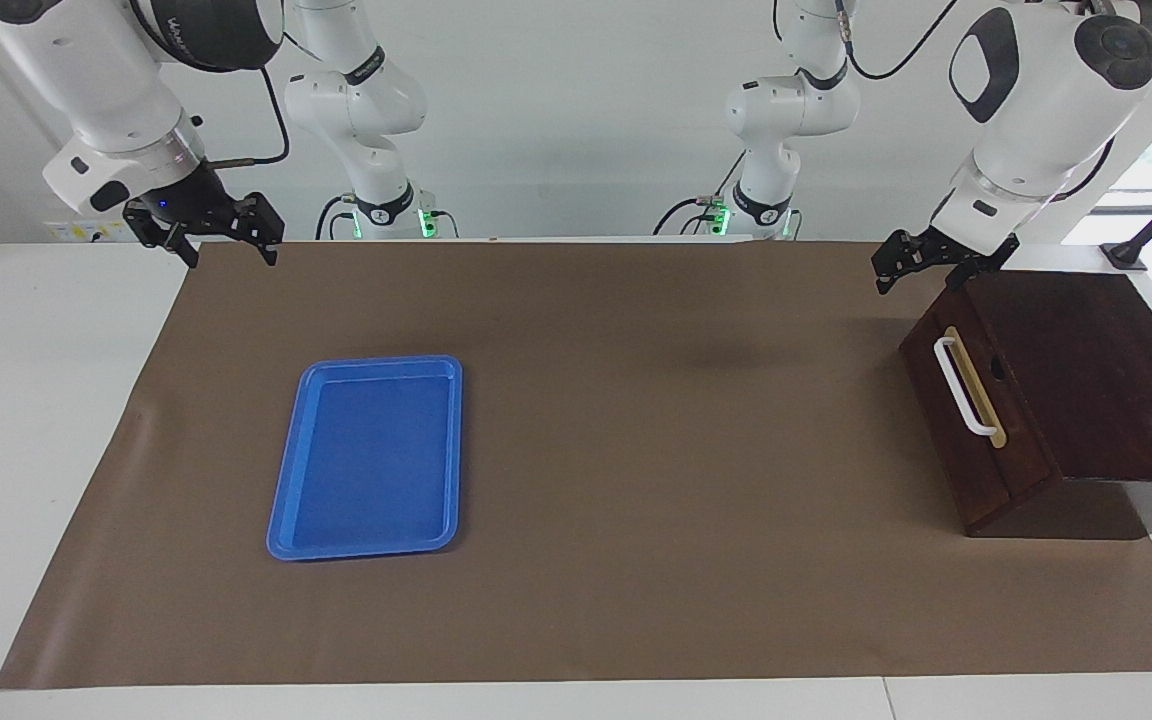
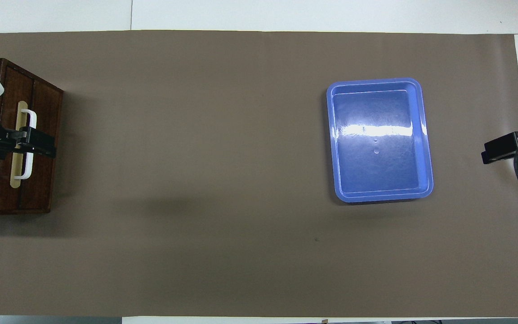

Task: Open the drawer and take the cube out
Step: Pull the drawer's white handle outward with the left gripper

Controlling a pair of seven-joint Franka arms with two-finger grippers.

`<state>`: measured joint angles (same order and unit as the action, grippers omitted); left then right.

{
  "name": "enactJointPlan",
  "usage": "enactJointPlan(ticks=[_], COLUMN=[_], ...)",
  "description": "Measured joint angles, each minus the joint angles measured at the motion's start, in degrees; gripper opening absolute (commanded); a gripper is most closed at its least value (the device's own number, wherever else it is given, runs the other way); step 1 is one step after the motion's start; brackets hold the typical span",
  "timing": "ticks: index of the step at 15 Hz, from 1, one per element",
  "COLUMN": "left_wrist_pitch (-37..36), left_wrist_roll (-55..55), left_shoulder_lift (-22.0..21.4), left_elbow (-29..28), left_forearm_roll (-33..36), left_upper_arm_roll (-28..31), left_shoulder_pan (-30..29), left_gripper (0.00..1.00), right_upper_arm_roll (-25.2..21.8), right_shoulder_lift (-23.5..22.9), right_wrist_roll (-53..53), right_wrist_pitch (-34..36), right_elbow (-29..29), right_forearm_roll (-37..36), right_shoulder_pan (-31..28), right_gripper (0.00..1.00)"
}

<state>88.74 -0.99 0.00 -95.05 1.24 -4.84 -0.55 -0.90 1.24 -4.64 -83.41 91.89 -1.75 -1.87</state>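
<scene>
Drawer shut; left jaws and right jaws gape empty; arm lettering seemingly unreadable.

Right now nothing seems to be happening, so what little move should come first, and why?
Probably the left tool should drop toward the white handle. The drawer is shut, so no cube shows, and that open tool hangs above the drawer's handle, touching nothing. The right tool waits open at its own end, near the blue tray.
</scene>
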Motion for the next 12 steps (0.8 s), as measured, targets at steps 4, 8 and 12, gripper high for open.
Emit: enactJointPlan(ticks=[4, 8, 12], left_wrist_pitch=[0.32, 3.78, 12.75], left_wrist_roll=[0.00, 0.19, 0.45], left_shoulder_lift=[0.00, -0.07, -0.64], left_elbow=[0.00, -0.62, -5.81], left_forearm_roll=[0.00, 0.90, 7.73], left_upper_arm_roll=[0.00, -0.14, -0.80], left_shoulder_pan=[0.00, 0.09, 1.45], left_gripper=[1.00, 1.00, 1.00], right_upper_arm_roll=[0.00, 0.00, 0.00], right_shoulder_lift=[0.00, 0.00, 0.00], right_wrist_roll=[0.00, 0.00, 0.00], right_wrist_pitch=[0.00, 0.00, 0.00], right_elbow=[0.00, 0.00, 0.00], right_forearm_roll=[0.00, 0.00, 0.00], right_shoulder_pan=[0.00, 0.00, 0.00], right_gripper=[1.00, 1.00, 1.00])
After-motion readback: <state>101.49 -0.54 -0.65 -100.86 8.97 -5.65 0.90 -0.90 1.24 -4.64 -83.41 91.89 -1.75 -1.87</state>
